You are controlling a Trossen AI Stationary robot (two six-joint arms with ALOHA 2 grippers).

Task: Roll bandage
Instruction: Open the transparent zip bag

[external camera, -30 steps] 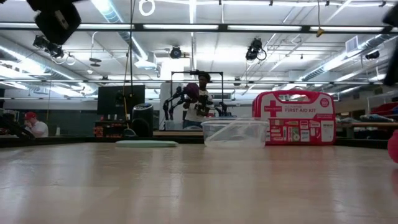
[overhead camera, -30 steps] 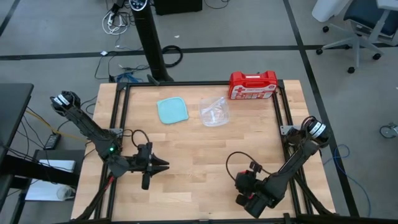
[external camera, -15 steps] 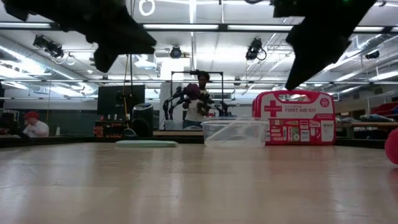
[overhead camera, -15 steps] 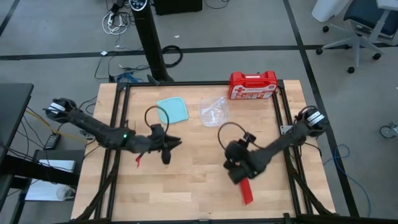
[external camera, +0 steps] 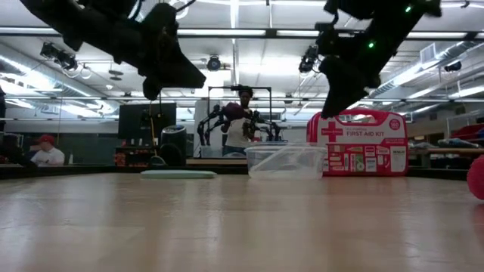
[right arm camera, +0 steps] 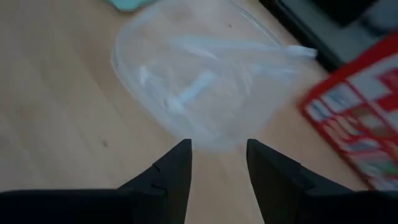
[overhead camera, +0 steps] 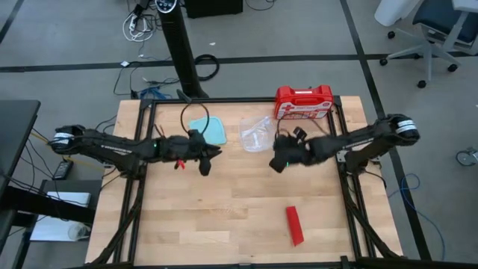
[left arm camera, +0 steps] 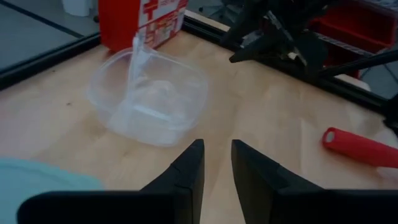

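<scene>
Both arms have swung up toward twelve o'clock, the left gripper (overhead camera: 210, 152) and right gripper (overhead camera: 278, 159) both spread and empty, leaving the bandage (overhead camera: 294, 225) already rolled at five o'clock.

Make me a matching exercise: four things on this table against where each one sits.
Things:
1. bandage
2. first-aid case
3. clear container
4. pale blue lid

Places:
A. far edge, right side
B. near side, alone, right of centre
C. beside the left gripper
D. in front of the right gripper

Pairs: 1-B, 2-A, 3-D, 4-C
</scene>
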